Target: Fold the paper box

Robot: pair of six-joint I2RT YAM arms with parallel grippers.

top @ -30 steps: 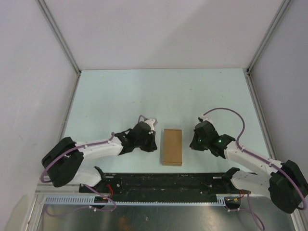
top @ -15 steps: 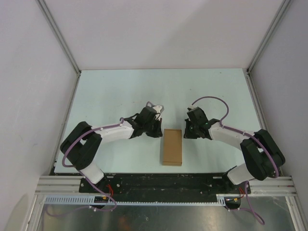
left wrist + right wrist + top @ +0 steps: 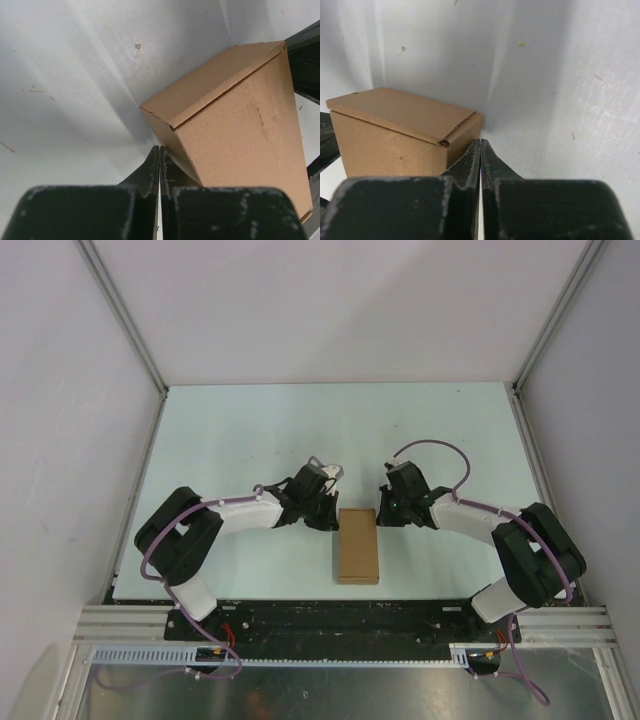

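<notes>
Toward the near edge of the worktop [image 3: 250, 430] the paper box [image 3: 358, 545] lies closed. My left hand [image 3: 330, 520] and right hand [image 3: 384, 517], both pinched shut and empty, flank its far corners; pressing unevenly could skid or crush it.

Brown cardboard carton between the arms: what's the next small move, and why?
The brown cardboard carton looks folded, but its lid edge gapes slightly at the far corners, where the shut left gripper and right gripper flank it. Probably nudge both inward to press those corners square.
</notes>
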